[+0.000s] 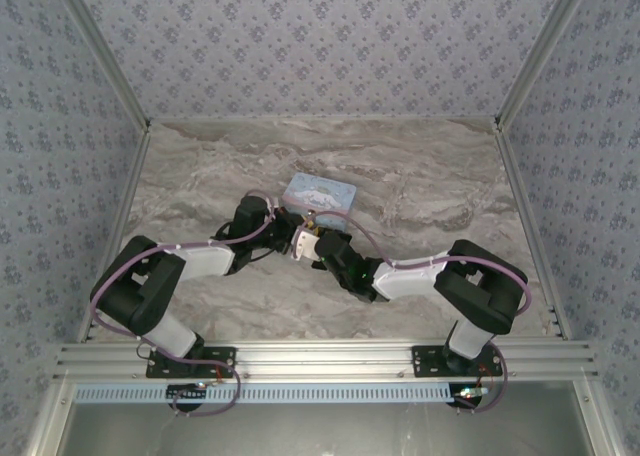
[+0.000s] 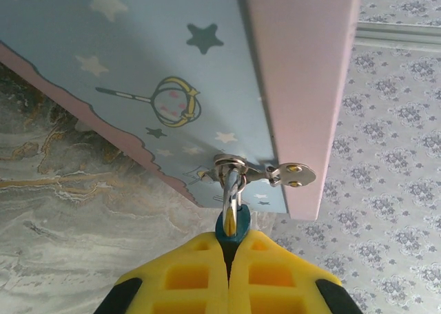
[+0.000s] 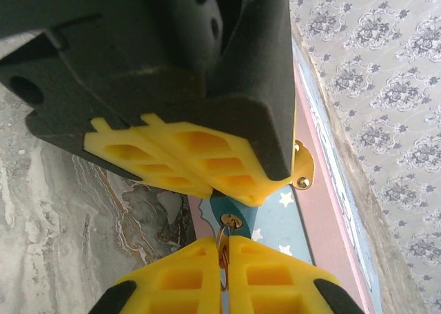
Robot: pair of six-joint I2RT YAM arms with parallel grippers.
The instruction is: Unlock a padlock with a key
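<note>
Left pincer: your left pincer (image 2: 229, 252) has its yellow fingers pressed together on the teal body of the padlock (image 2: 231, 224), gripping the end away from the shackle (image 2: 232, 184).
Right pincer: your right pincer (image 3: 224, 247) is closed tight on the golden key (image 3: 222, 253). The key's tip meets the brassy keyhole in the padlock's end face. You cannot tell how deep it sits.
Padlock: it hangs by its thin silvery shackle from the metal hasp (image 2: 279, 173) at the edge of the tin box (image 2: 138, 66). It sits directly between your two pincers.
Tin box: light blue with printed stars and a pink side. It lies on the marbled worktop (image 1: 200, 276) near the middle, just beyond the pincers.
Arms: from above you see both reaching inward, their tips almost touching at the tin's near side.
</note>
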